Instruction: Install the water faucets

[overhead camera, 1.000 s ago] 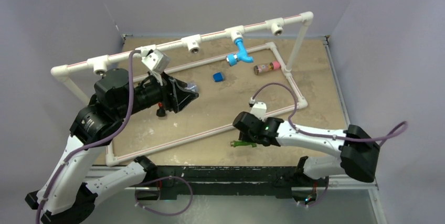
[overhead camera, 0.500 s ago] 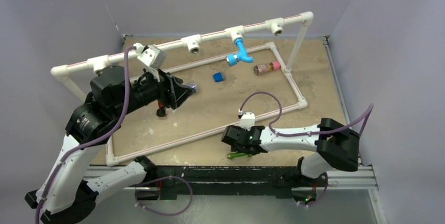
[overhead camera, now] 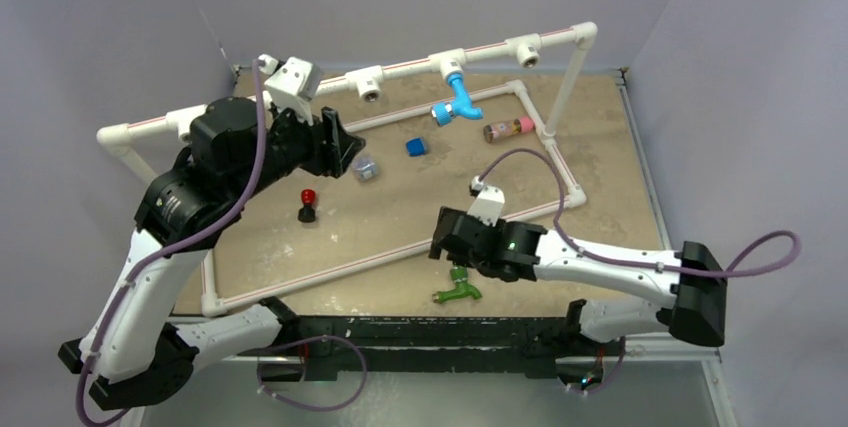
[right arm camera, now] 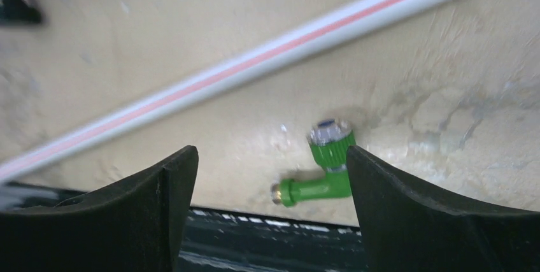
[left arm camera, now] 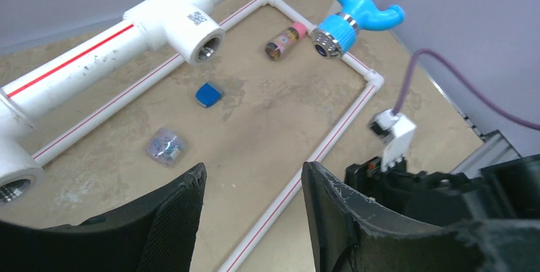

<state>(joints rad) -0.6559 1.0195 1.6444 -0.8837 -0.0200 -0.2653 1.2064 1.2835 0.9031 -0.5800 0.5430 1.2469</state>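
Lower centre, at the front edge of the desk (overhead camera: 400, 217), the green faucet (overhead camera: 458, 290) lies loose beneath the right end effector (right arm camera: 270, 157), which is spread wide and holding nothing. Next, I'd say, it must drop and close on it. Upper left, the left end effector (left arm camera: 253, 176) gapes empty. Farthest back, the blue faucet (overhead camera: 455, 97) already hangs from the pipe rail (overhead camera: 320, 84).

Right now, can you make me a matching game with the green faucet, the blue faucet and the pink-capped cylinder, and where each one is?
Things:
1. green faucet
2. blue faucet
3. pink-capped cylinder

Places:
A. hanging from the raised white pipe
B. lying inside the floor frame, near its right rail
C. lying outside the floor frame, by the near edge of the table

Pairs: 1-C, 2-A, 3-B
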